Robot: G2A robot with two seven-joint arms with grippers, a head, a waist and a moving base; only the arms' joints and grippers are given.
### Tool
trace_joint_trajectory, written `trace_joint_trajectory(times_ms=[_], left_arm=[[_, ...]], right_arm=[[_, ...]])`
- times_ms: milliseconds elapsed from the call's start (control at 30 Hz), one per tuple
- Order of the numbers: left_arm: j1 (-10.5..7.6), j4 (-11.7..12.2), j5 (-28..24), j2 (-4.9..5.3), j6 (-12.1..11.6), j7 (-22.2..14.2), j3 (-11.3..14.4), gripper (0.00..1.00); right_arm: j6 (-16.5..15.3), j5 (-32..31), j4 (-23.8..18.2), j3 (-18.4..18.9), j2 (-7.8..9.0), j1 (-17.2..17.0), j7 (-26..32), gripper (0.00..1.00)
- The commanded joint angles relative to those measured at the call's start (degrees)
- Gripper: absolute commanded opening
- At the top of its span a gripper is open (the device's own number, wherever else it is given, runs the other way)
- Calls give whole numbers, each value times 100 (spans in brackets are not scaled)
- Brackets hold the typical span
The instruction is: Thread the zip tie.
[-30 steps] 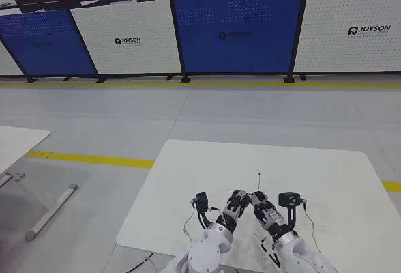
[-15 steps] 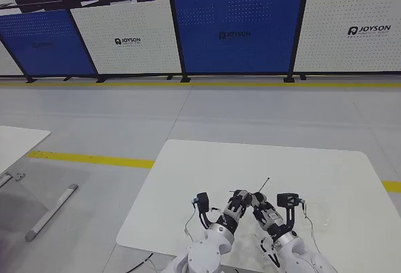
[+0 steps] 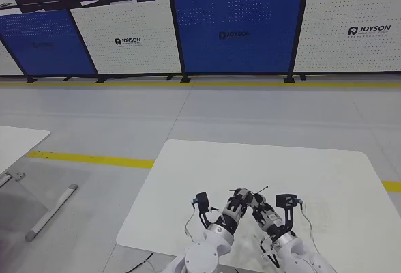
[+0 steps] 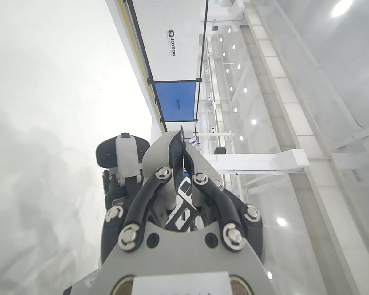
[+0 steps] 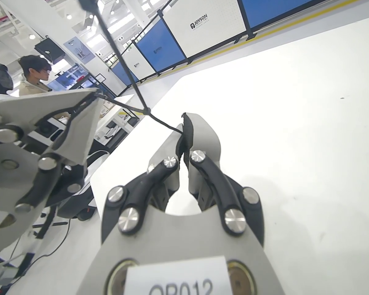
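Well above the near part of the table (image 3: 309,170), the black zip tie (image 5: 135,88) slants as a long thin strap up and away from the right gripper (image 5: 184,130), which is pinched shut on its end. Alongside, the left gripper (image 4: 182,144) is clamped on a second strand of it.

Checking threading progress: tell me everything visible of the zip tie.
The zip tie is a thin black plastic-looking strap held above the white table. The right gripper pinches one end; a second stretch runs to the shut left gripper. They meet at a small node, from which a long straight stretch juts out, thicker at its tip.
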Motion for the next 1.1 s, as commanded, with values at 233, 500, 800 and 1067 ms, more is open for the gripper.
trace_joint_trajectory(times_ms=[233,500,800,1067], left_arm=[[128,-211,2,15,-102,-55,-24,0],[270,-458,82,34,-192,-109,-4,0],[357,-557,200,48,-245,-108,28,0],[198,-447,57,11,-1,303,-101,0]], right_arm=[[-13,29,126,-34,-6,48,-6,0],[-44,70,233,-49,-10,80,-14,0],[-75,78,257,-52,-7,76,-40,0],[-248,400,48,206,29,-86,-242,100]])
